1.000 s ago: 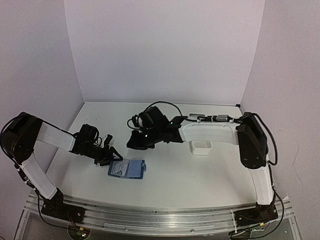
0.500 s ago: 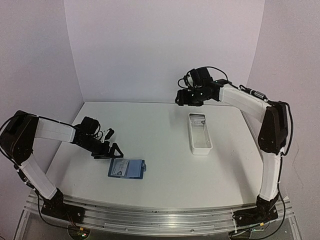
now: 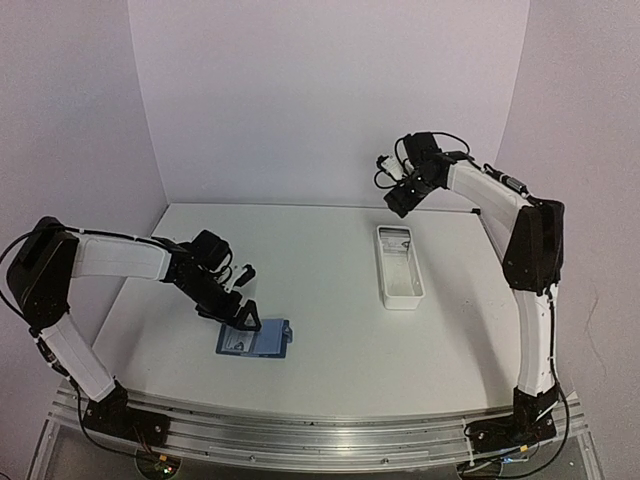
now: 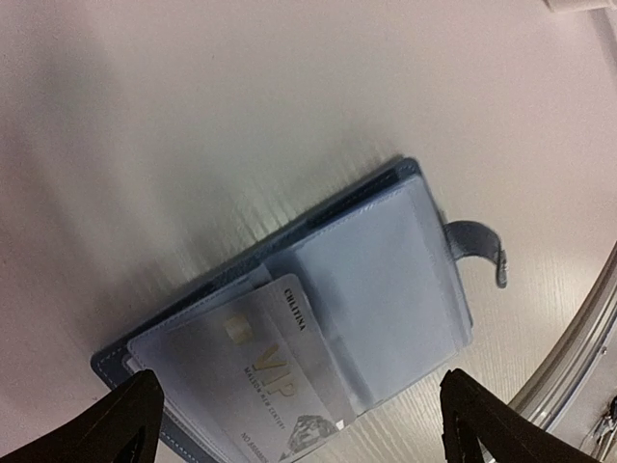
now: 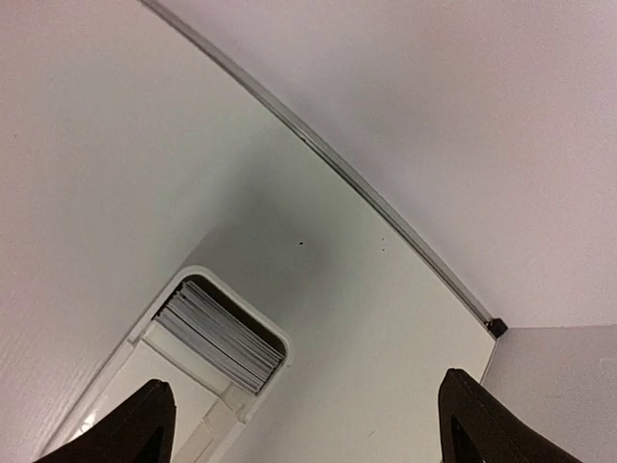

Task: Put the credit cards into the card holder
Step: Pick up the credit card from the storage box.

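Left gripper (image 3: 243,303): stands wide apart, grips nothing, hangs low at lower left of centre in the top view, right at the upper left corner of the card holder (image 4: 386,280); touching it or not, cannot tell. Shows in the left wrist view only as two dark fingertips (image 4: 130,420) in the bottom corners, one on each side of the holder's lower end.

Card holder: lies open and flat on the white table (image 3: 330,360), paler blue inside facing up, slanted from lower left to upper right of the wrist frame, snap tab (image 4: 477,253) sticking out at the right. Keeps one credit card (image 4: 275,381) tucked partly under a clear pocket in its lower half, pale with gold "VIP" lettering.

Right gripper (image 3: 393,188): likewise spread wide and empty, raised high at upper right of the top view, in front of the back wall (image 3: 330,100), above the far end of the long white tray (image 3: 386,275). Looks down in the right wrist view on a stack of cards (image 5: 220,333) standing on edge in the tray's end, at lower left of that frame, well below the fingertips.

Tray: sits well apart from the card holder, to its upper right in the top view.
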Controlling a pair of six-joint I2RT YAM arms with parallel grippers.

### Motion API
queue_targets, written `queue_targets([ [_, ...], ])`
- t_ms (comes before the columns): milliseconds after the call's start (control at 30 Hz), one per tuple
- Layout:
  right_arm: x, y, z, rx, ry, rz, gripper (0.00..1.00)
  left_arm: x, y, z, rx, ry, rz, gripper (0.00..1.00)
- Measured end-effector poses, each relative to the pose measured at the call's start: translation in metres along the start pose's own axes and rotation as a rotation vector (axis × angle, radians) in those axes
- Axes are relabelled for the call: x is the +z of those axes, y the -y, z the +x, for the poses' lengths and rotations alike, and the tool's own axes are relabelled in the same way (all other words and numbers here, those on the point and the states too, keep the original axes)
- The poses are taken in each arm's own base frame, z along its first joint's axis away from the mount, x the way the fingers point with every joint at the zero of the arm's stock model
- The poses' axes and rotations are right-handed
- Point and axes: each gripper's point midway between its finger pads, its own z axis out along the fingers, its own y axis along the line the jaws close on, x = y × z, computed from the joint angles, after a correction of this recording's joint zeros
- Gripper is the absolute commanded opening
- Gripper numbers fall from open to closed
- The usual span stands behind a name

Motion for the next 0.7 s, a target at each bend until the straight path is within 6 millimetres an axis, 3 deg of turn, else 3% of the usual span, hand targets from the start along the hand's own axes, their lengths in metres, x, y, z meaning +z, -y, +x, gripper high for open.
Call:
queue_targets([
  [133,0.012,-0.019,0.014,-0.214,-0.025,-0.061,0.9,0.01,-0.004,0.019,-0.035,-0.08,-0.034,1.0],
  [200,0.018,-0.026,0.021,-0.298,-0.039,-0.082,0.97,0.015,-0.001,0.024,-0.025,-0.098,-0.051,1.0],
  [533,0.054,-0.038,0.048,-0.605,-0.124,-0.045,0.98,0.023,-0.002,0.018,-0.097,-0.111,-0.136,0.99],
  [700,0.06,-0.041,0.047,-0.667,-0.115,-0.036,0.98,0.024,-0.007,0.013,-0.133,-0.109,-0.17,0.81],
])
